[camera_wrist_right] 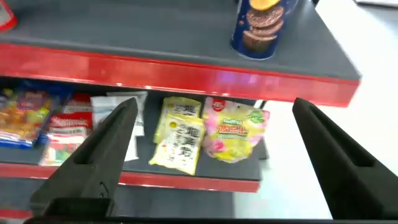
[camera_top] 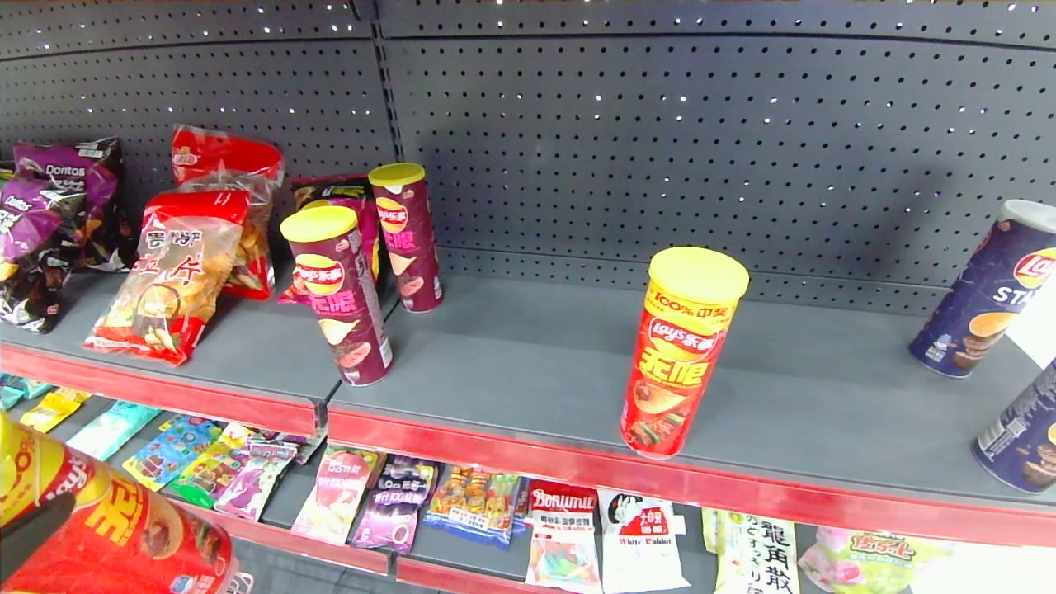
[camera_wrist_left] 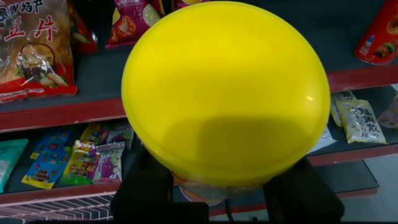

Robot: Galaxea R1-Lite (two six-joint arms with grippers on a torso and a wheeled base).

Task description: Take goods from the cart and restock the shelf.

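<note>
The grey metal shelf held 1 upright red cardboard tube; the left end effector, clenching a yellow-lidded red tube, could topple it.

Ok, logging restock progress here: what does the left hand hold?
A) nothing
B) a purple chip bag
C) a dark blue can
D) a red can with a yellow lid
D: the left hand grips a red can, its yellow lid facing the left wrist camera.
</note>
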